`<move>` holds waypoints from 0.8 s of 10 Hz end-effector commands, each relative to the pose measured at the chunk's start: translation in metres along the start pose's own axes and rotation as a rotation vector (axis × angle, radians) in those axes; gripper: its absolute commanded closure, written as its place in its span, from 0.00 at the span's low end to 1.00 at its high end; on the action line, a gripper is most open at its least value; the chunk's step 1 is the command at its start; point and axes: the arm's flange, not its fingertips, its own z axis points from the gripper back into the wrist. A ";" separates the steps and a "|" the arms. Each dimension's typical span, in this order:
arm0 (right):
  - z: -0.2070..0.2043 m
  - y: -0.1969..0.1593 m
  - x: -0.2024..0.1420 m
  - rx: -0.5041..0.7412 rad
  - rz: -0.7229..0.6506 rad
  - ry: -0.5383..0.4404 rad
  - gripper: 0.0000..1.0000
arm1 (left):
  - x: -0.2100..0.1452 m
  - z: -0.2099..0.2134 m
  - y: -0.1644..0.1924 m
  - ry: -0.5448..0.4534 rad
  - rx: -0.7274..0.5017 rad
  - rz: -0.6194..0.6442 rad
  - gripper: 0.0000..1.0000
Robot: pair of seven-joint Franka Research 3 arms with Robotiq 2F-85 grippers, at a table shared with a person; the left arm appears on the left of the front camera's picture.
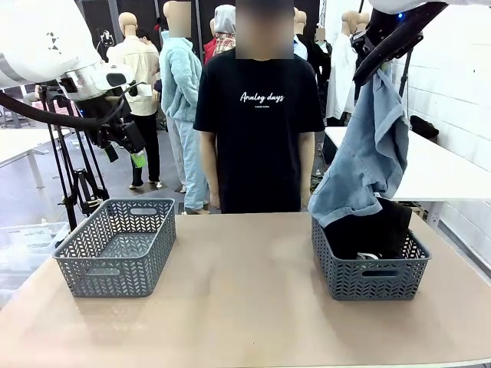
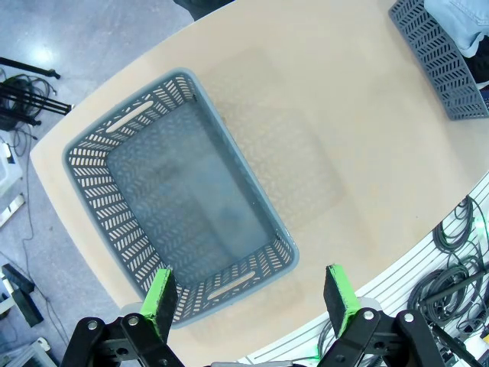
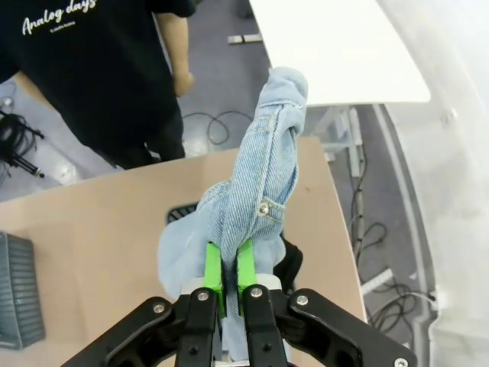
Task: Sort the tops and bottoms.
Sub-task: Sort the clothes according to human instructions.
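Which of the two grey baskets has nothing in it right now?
The grey plastic lattice basket on the robot's left, bare to its bottom. The right grey basket holds black fabric.

Shorts [image 1: 370, 157] hang over the right basket [image 1: 370, 272]; left basket [image 1: 116, 247] opposite.

Right tool [image 1: 381, 57] behind pale denim shorts [image 1: 368, 161]

White script "Analog days" on chest of person's black T-shirt [image 1: 259, 115], with a smaller line of print under it, too small to read. Same lettering, tilted and cropped at the frame edge, appears on the shirt in right wrist view [image 3: 57, 19]. No other readable text, labels or numbers.
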 end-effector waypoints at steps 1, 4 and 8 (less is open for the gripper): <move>0.007 -0.004 0.002 0.013 -0.007 -0.022 1.00 | 0.000 0.002 0.001 -0.010 0.003 0.001 0.00; -0.023 0.011 0.005 -0.179 0.064 0.075 1.00 | 0.000 0.002 0.001 -0.010 0.003 0.001 0.00; -0.116 0.004 -0.023 -0.115 0.055 0.364 1.00 | 0.000 0.002 0.001 -0.010 0.003 0.001 0.00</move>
